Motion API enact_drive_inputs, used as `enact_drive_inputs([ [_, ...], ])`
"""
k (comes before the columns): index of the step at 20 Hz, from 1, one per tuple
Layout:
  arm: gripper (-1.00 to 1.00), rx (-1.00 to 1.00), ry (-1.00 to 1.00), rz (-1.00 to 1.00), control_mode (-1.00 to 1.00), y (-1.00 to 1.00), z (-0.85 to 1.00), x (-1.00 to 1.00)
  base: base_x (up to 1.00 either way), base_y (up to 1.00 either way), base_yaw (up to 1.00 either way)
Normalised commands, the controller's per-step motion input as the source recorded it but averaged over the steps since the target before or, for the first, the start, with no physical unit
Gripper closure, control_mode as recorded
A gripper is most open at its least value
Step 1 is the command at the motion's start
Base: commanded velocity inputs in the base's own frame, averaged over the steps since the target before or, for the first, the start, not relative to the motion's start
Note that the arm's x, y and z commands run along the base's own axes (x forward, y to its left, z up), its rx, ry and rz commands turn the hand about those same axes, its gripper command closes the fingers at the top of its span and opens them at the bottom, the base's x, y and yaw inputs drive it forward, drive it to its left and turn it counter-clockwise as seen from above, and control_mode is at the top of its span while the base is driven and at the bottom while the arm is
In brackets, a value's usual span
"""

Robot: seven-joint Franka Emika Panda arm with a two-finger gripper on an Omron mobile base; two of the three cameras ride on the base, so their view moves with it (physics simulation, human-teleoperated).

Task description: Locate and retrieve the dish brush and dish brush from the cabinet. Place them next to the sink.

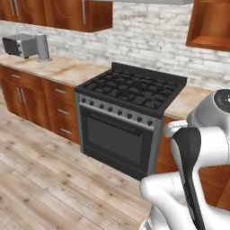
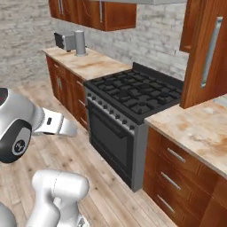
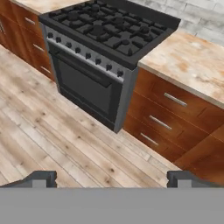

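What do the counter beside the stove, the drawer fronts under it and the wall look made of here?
Counter: looks like polished beige stone, mottled with rusty veins. Drawer fronts: glossy reddish-brown wood with grain, silver bar handles. Wall: pale brick, visible courses.

The black gas stove with cast grates and a steel front (image 1: 128, 110) stands as the main bulk, its oven door facing bare pale wooden floor (image 1: 40, 179) where a hand could move freely. Right of the stove, the beige marbled tabletop (image 2: 195, 126) lies bare above reddish-brown drawer fronts with silver bar handles (image 3: 168, 116). Above that stretch, a glossy reddish-brown cabinet door (image 2: 206, 53) swings outward, crowding the air overhead. Far left of the stove, a grey toaster oven (image 1: 20, 45) and a grey cylinder (image 1: 42, 47) occupy the tabletop's back.
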Motion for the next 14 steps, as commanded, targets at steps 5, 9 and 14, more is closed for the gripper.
enact_drive_inputs([
  [5, -1.0, 0.0, 0.0, 0.0, 1.0, 0.0, 0.0, 0.0, 0.06, 0.02, -0.46],
  [9, -1.0, 0.0, 0.0, 0.0, 1.0, 0.0, 0.0, 0.0, 0.14, 0.53, -0.27],
  [14, -1.0, 0.0, 0.0, 0.0, 1.0, 0.0, 0.0, 0.0, 0.33, 0.55, -0.25],
])
